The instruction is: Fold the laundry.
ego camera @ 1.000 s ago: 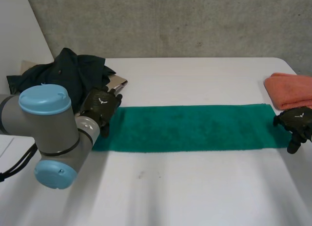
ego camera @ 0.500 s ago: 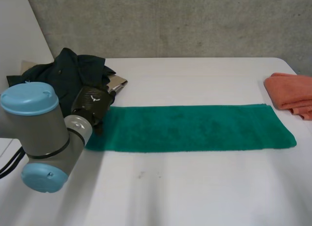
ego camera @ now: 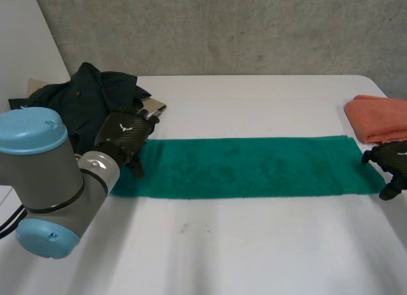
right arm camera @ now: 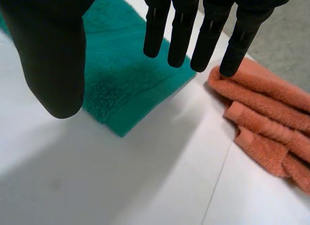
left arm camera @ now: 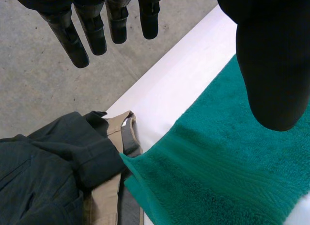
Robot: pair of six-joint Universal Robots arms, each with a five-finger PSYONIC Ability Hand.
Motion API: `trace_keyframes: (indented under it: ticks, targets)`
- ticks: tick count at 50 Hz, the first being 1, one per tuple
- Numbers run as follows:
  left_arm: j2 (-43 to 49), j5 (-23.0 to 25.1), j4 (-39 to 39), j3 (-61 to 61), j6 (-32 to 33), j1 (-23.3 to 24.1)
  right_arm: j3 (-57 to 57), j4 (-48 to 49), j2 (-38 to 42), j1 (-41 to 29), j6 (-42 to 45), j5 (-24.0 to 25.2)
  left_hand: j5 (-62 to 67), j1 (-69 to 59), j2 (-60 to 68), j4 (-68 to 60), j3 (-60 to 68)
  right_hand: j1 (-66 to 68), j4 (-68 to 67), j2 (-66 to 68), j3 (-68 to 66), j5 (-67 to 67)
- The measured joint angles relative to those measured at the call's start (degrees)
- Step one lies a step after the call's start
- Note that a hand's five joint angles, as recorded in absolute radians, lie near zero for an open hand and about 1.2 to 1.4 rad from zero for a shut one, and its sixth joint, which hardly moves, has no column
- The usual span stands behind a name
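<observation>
A long green towel (ego camera: pixel 248 166) lies flat as a strip across the white table (ego camera: pixel 254 250). My left hand (ego camera: pixel 125 137) is over the towel's left end, near its far corner. In the left wrist view its fingers (left arm camera: pixel 92 28) are straight and apart from the thumb, above the green towel (left arm camera: pixel 218 167), holding nothing. My right hand (ego camera: pixel 391 161) is at the towel's right end. In the right wrist view its fingers (right arm camera: pixel 193 33) hang straight over the near right corner of the green towel (right arm camera: pixel 126 84), and nothing is pinched.
A folded orange towel (ego camera: pixel 380 117) lies at the table's right edge, just behind my right hand, also as the orange towel (right arm camera: pixel 271 113). A heap of dark clothes (ego camera: pixel 95 95) with a tan garment (left arm camera: pixel 109 205) sits at the back left, touching the green towel's corner.
The right hand drew off past the table's right side and has come back to the towel's right end. The left arm swung leftward while its hand stayed at the left end.
</observation>
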State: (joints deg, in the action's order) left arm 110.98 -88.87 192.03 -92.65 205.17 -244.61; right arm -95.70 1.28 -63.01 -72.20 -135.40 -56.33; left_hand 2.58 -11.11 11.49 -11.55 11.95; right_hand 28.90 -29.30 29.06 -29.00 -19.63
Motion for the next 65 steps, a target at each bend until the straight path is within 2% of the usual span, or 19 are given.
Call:
trace_keyframes:
  ticks: [4, 8, 12, 13, 23, 28, 31, 36, 39, 41, 43, 46, 50, 55, 57, 58, 61, 62, 65]
  targets:
    - [0.03, -0.03, 0.01, -0.08, 0.05, 0.01, 0.44, 0.08, 1.79, -0.06, 0.50, 0.00, 0.00, 0.00, 0.00, 0.00, 0.00, 1.42, -1.31, 1.45, -1.46, -1.12]
    - [0.10, -0.04, 0.02, -0.09, 0.10, 0.01, 0.93, 0.17, 2.95, -0.12, 0.59, 0.04, 0.00, 0.00, 0.00, 0.00, 0.00, 9.48, -9.07, 9.48, -9.40, -8.86]
    - [0.18, -0.07, 0.07, -0.09, 0.13, 0.01, 1.82, 0.68, 4.13, -0.06, 0.55, -0.24, 0.00, 0.00, 0.00, 0.00, 0.00, 32.61, -34.23, 34.84, -34.37, -33.74]
    - [0.18, -0.07, 0.09, -0.09, 0.13, 0.02, 1.94, 0.89, 4.22, -0.01, 0.52, -0.42, 0.00, 0.00, 0.00, 0.00, 0.00, 33.54, -36.55, 36.94, -36.60, -35.74]
    - [-1.16, -0.10, 0.71, -0.94, 0.14, -0.05, 3.51, 6.66, 2.14, 2.59, 2.19, -10.02, 0.00, 0.00, 0.00, 0.00, 0.00, 33.62, -39.11, 38.02, -38.76, -36.76]
    - [-2.21, -0.08, 0.94, -1.69, 0.14, -0.29, 5.95, 5.79, 0.08, 4.97, 8.06, -14.26, 0.00, 0.00, 0.00, 0.00, 0.00, 33.62, -39.18, 38.02, -38.76, -37.13]
    - [-2.71, -0.08, 0.99, -2.00, 0.14, -0.39, 6.86, 5.03, -1.22, 3.44, 10.61, -15.12, 0.00, 0.00, 0.00, 0.00, 0.00, 33.62, -39.24, 38.02, -38.77, -37.27]
    - [-4.03, -0.09, 1.00, -2.47, 0.12, -0.74, 7.77, 5.19, -3.96, -4.54, 10.45, -14.77, 0.00, 0.00, 0.00, 0.00, 0.00, 33.62, -39.25, 38.02, -38.77, -37.27]
    - [-5.81, -0.13, 1.00, -3.00, 0.09, -1.61, 8.25, 6.74, -5.98, -15.26, 8.06, -13.11, 0.00, 0.00, 0.00, 0.00, 0.00, 33.62, -39.25, 38.06, -38.77, -37.27]
    - [-6.30, -0.14, 0.99, -3.16, 0.08, -1.86, 8.33, 7.12, -6.20, -17.80, 7.63, -12.51, 0.00, 0.00, 0.00, 0.00, 0.00, 33.62, -39.25, 38.06, -38.77, -37.27]
    - [-8.04, -0.18, 0.99, -3.83, 0.06, -2.73, 8.80, 8.74, -6.36, -27.93, 6.44, -10.17, 0.00, 0.00, 0.00, 0.00, 0.00, 33.62, -39.25, 38.06, -38.83, -37.29]
    - [-9.36, -0.20, 0.99, -4.52, 0.05, -3.36, 9.41, 10.09, -5.41, -35.67, 6.06, -8.44, 0.00, 0.00, 0.00, 0.00, 0.00, 33.62, -39.25, 38.06, -38.96, -37.51]
    - [-10.93, -0.19, 1.00, -6.16, 0.05, -4.15, 11.43, 12.85, -0.03, -49.01, 6.48, -6.44, 0.00, 0.00, 0.00, 0.00, 0.00, 33.62, -39.25, 38.06, -38.96, -37.51]
    - [-11.34, -0.16, 1.10, -7.83, 0.05, -4.44, 14.75, 14.51, 8.67, -59.55, 8.23, -7.19, 0.00, 0.00, 0.00, 0.00, 0.00, 33.62, -39.25, 38.06, -38.96, -37.51]
    - [-11.25, -0.13, 1.15, -8.30, 0.05, -4.36, 15.78, 14.46, 11.40, -61.65, 8.78, -8.63, 0.00, 0.00, 0.00, 0.00, 0.00, 28.21, -31.56, 29.85, -31.55, -30.62]
    - [-11.14, -0.12, 1.19, -8.58, 0.05, -4.27, 16.43, 14.25, 13.18, -62.72, 9.11, -10.22, 0.00, 0.00, 0.00, 0.00, 0.00, 18.30, -19.17, 18.59, -19.33, -18.31]
    - [-10.95, -0.10, 1.22, -8.91, 0.05, -4.08, 16.87, 13.90, 14.54, -63.40, 9.25, -12.64, 0.00, 0.00, 0.00, 0.00, 0.00, 10.23, -10.15, 9.79, -10.51, -9.11]
    - [-10.84, -0.09, 1.24, -9.00, 0.05, -3.95, 16.77, 13.51, 14.61, -63.48, 8.84, -15.78, 0.00, 0.00, 0.00, 0.00, 0.01, -7.40, 7.62, -8.05, 7.10, 8.63]
    - [-10.73, -0.08, 1.31, -8.77, 0.05, -3.70, 15.28, 12.88, 11.77, -61.86, 6.18, -20.19, 0.00, 0.00, 0.00, 0.00, 0.00, -16.31, 16.83, -16.97, 16.63, 17.18]
